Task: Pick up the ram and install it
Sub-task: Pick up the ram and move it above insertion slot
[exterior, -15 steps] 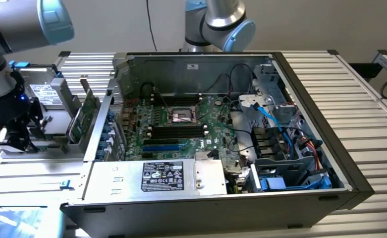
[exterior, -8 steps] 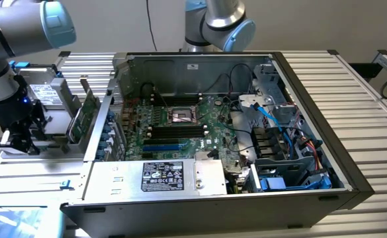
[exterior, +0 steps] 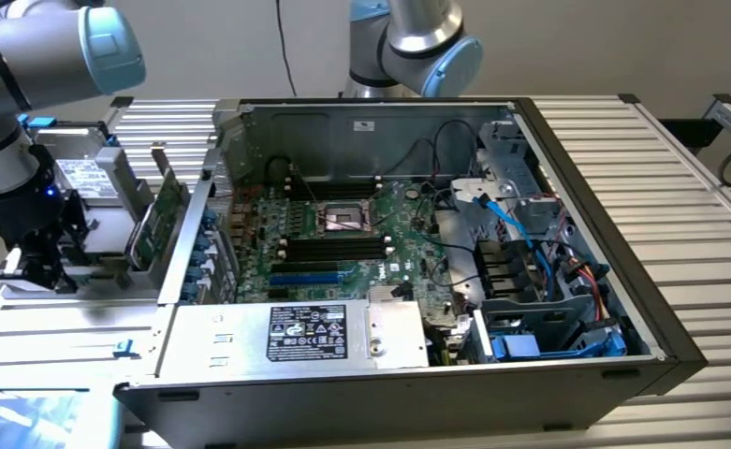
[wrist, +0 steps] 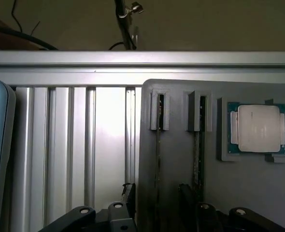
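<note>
Gripper (exterior: 36, 271) hangs at the exterior view's lower left, near the grey holder (wrist: 176, 145) where the ram (wrist: 158, 154) stands edge-on; it is part open and holds nothing.

The computer case (exterior: 340, 140) sits on the table (exterior: 678, 159), a holder (wrist: 176, 164) stands just beside it on the exterior view's left, and in the holder the ram (wrist: 158, 150) and another stick (wrist: 199, 154) stand in slots side by side, with a chip (wrist: 257, 128) lying next to them.
</note>
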Available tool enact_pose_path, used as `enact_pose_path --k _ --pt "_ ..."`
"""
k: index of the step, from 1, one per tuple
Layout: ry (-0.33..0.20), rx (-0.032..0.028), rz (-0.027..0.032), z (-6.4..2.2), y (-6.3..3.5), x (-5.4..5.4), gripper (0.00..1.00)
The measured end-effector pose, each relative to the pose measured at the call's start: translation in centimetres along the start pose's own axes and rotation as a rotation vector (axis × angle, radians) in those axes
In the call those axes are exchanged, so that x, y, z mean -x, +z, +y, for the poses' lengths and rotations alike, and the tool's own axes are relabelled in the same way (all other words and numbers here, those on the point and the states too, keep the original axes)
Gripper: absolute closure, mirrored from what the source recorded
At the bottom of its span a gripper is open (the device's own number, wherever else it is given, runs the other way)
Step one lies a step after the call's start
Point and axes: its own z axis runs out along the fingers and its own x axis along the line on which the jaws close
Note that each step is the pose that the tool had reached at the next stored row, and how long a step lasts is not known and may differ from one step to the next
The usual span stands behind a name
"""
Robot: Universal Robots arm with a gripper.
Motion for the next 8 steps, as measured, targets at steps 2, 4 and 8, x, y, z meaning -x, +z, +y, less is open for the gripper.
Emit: enact_pose_path --k 2,4,8 --pt "0.0 0.0002 0.0 0.0 0.01 0.0 0.53" --pt "0.0 0.0002 0.0 0.0 0.04 0.0 0.65" --pt "0.0 0.0002 0.0 0.0 0.07 0.0 0.77"
